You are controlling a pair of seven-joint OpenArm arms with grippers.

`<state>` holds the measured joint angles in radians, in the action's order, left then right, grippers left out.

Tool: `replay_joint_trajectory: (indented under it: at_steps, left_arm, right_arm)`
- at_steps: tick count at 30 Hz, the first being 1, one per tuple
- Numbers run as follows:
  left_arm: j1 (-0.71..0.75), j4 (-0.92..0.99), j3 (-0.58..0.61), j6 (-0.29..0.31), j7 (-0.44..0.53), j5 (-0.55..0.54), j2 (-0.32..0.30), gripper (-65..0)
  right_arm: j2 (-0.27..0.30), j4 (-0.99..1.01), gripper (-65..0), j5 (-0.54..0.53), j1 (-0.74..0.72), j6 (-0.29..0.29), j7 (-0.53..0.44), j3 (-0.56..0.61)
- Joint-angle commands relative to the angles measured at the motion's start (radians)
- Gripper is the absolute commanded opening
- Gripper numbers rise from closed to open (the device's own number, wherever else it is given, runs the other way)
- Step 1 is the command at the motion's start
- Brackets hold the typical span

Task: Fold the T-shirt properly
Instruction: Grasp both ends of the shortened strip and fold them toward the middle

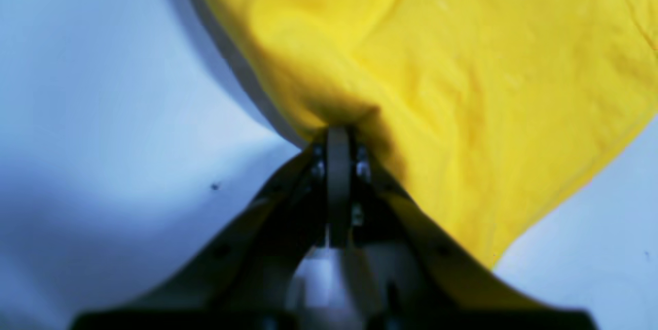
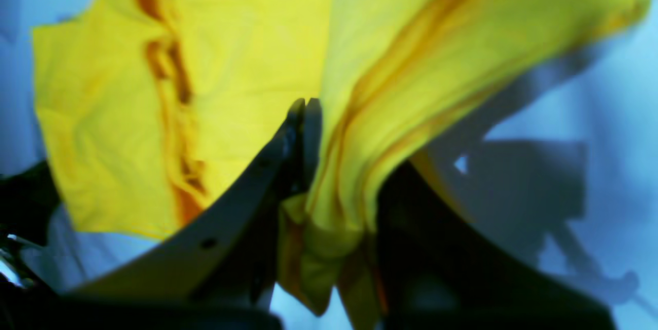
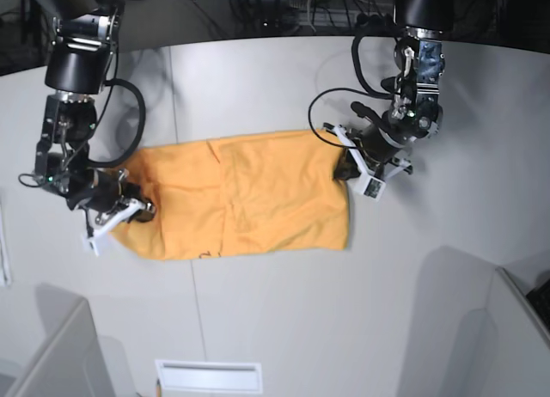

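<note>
The orange-yellow T-shirt (image 3: 241, 195) lies spread as a wide band across the middle of the table. At its right end, in the base view, my left gripper (image 3: 348, 167) is shut on the fabric's edge. The left wrist view shows the jaws closed, with the T-shirt (image 1: 437, 73) bunched at the left gripper (image 1: 337, 132) tips. At the shirt's left end, my right gripper (image 3: 136, 210) has cloth between its fingers. In the right wrist view a fold of the T-shirt (image 2: 216, 62) runs down through the right gripper (image 2: 339, 165), which is shut on it and lifting that edge.
The pale grey table (image 3: 275, 311) extends around the shirt on all sides. A white slotted plate (image 3: 208, 376) sits at the front edge. Grey partition panels stand at the front left (image 3: 51, 354) and front right (image 3: 481, 328). Cables hang at the back.
</note>
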<state>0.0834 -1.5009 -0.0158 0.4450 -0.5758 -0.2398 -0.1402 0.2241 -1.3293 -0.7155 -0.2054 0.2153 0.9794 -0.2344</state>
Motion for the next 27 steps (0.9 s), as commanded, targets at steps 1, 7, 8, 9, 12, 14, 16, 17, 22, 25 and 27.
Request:
replay_joint_trajectory:
  at_steps: [1,7,8,9,12,14,16,17,22,25,27]
  left_arm:
    - [-0.021,-0.020,0.010,0.001,0.020,-0.014,-0.006,-65.0]
    - [-0.043,-0.016,0.046,0.001,0.020,-0.014,-0.016,-65.0]
    - [-0.050,-0.019,0.046,0.001,0.020,-0.014,-0.016,-65.0]
    - [-0.057,-0.019,0.046,0.001,0.020,-0.014,-0.017,-65.0]
    - [-0.073,-0.004,0.046,0.001,0.018,-0.014,-0.019,-65.0]
    - [-0.076,-0.002,0.046,0.001,0.018,-0.014,-0.019,-65.0]
    - [-0.076,0.000,0.046,0.001,0.018,-0.014,-0.019,-65.0]
    - [-0.076,0.003,0.046,0.001,0.018,-0.014,-0.019,-65.0]
    - [-0.075,0.012,0.047,0.004,0.018,-0.014,-0.019,-65.0]
    - [-0.075,0.012,0.047,0.004,0.018,-0.014,-0.020,-65.0]
    - [-0.075,0.012,0.047,0.004,0.018,-0.014,-0.020,-65.0]
  right_arm:
    - [0.004,-0.051,-65.0,-0.023,-0.024,-0.009,-0.017,-0.001]
    - [-0.038,-0.180,-65.0,-0.022,-0.018,-0.066,0.009,0.089]
    - [-0.039,-0.192,-65.0,-0.022,-0.018,-0.067,0.008,0.112]
    - [-0.048,-0.200,-65.0,-0.022,-0.018,-0.067,0.008,0.132]
    - [-0.093,-0.207,-65.0,-0.022,-0.022,-0.067,0.006,0.152]
    - [-0.110,-0.207,-65.0,-0.022,-0.036,-0.067,0.006,0.158]
    - [-0.137,-0.204,-65.0,-0.022,-0.039,-0.067,0.005,0.158]
    - [-0.153,-0.207,-65.0,-0.022,-0.041,-0.067,0.000,0.160]
    - [-0.171,-0.209,-65.0,-0.022,-0.062,-0.067,-0.020,0.203]
    - [-0.187,-0.214,-65.0,-0.022,-0.070,-0.069,-0.021,0.254]
    - [-0.199,-0.217,-65.0,-0.022,-0.070,-0.084,-0.021,0.266]
